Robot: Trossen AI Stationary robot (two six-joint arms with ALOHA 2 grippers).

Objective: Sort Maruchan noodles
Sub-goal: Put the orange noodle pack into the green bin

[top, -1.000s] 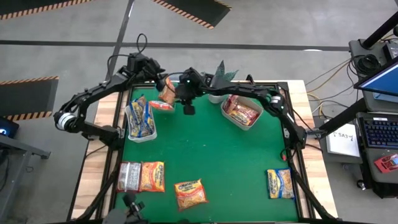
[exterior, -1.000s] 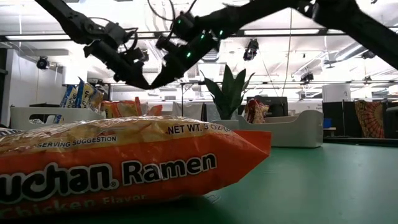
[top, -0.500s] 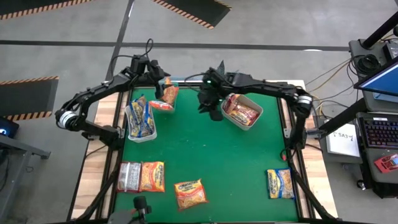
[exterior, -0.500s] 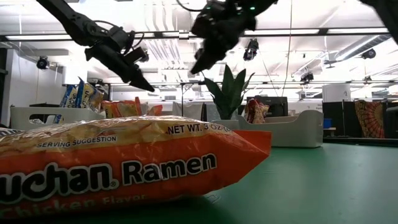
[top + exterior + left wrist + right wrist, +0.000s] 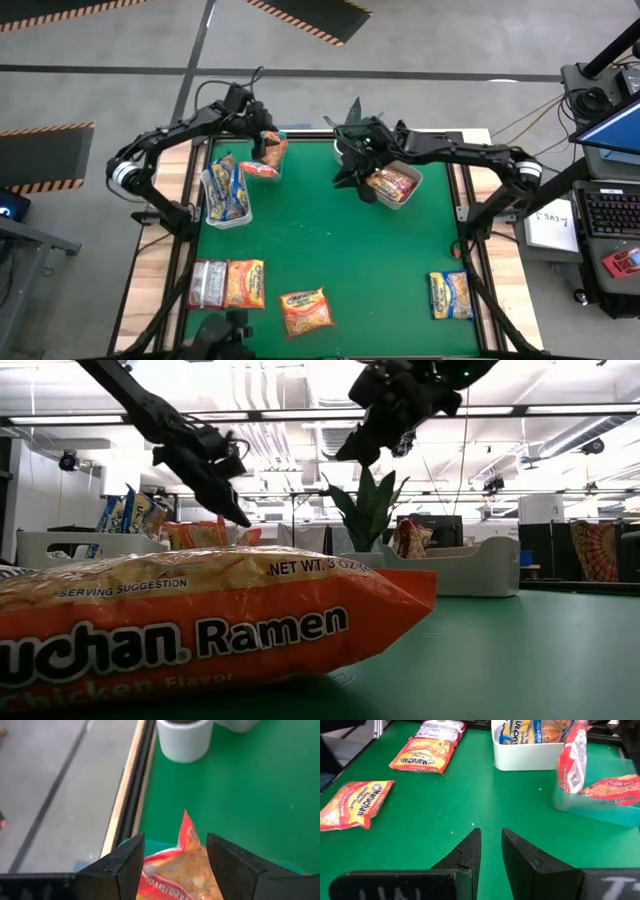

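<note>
Left gripper (image 5: 262, 140) hovers above the clear teal bin (image 5: 262, 168), fingers apart and empty. Left wrist view alone shows a crinkled red packet (image 5: 187, 865) standing on edge between them. Right gripper (image 5: 347, 176) hangs beside the grey bin (image 5: 413, 186), fingers nearly together, empty. Four flat glossy packets (image 5: 306, 311) lie on the green counter (image 5: 340, 250).
</note>
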